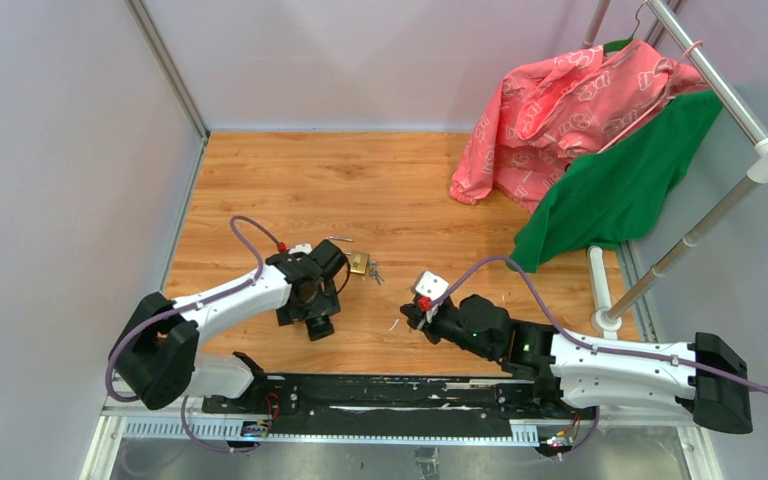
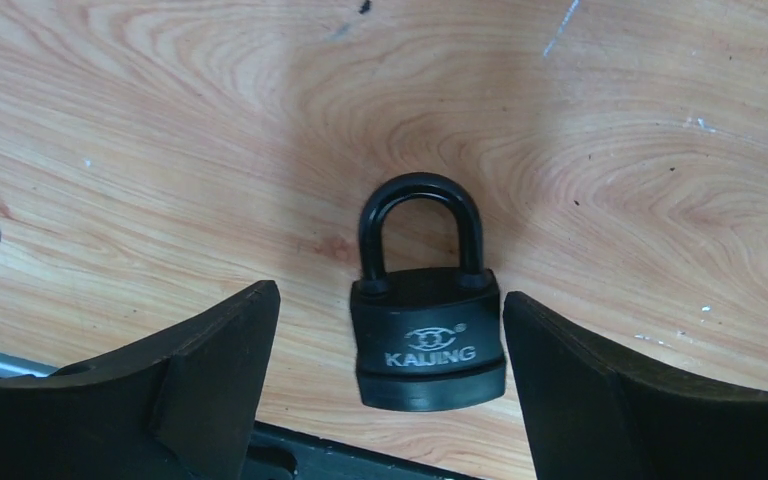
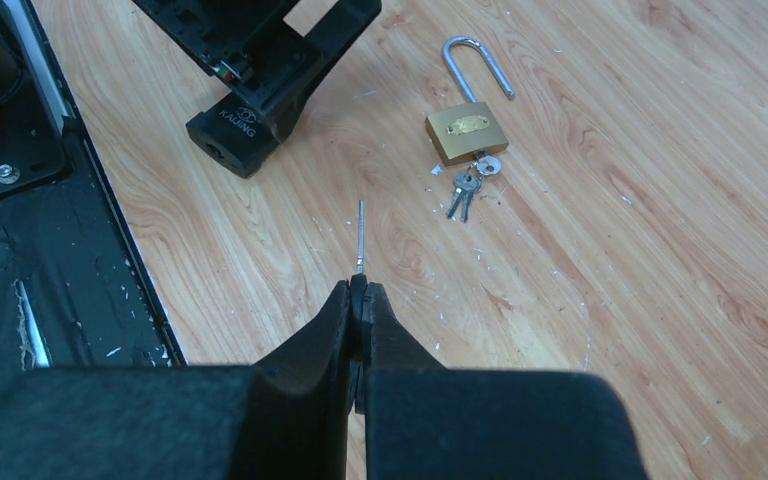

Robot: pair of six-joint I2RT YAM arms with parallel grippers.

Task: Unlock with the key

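A black padlock [image 2: 428,340] marked KAIJING lies on the wooden table with its shackle closed and pointing away from the wrist. My left gripper [image 2: 390,300] is open, one finger on each side of the lock body; the right finger is close to it and the left finger stands apart. In the right wrist view the same black padlock [image 3: 235,140] shows under the left fingers. My right gripper [image 3: 358,287] is shut on a key, whose thin metal blade [image 3: 360,235] sticks out toward the black padlock. From above, the right gripper [image 1: 410,315] is to the right of the left gripper [image 1: 317,312].
A brass padlock [image 3: 466,132] with its shackle swung open lies further back, with a small bunch of keys [image 3: 465,190] at its base. A pink garment [image 1: 570,110] and a green one [image 1: 630,180] hang from a rack [image 1: 720,90] at the back right. The black base rail [image 1: 400,395] runs along the near edge.
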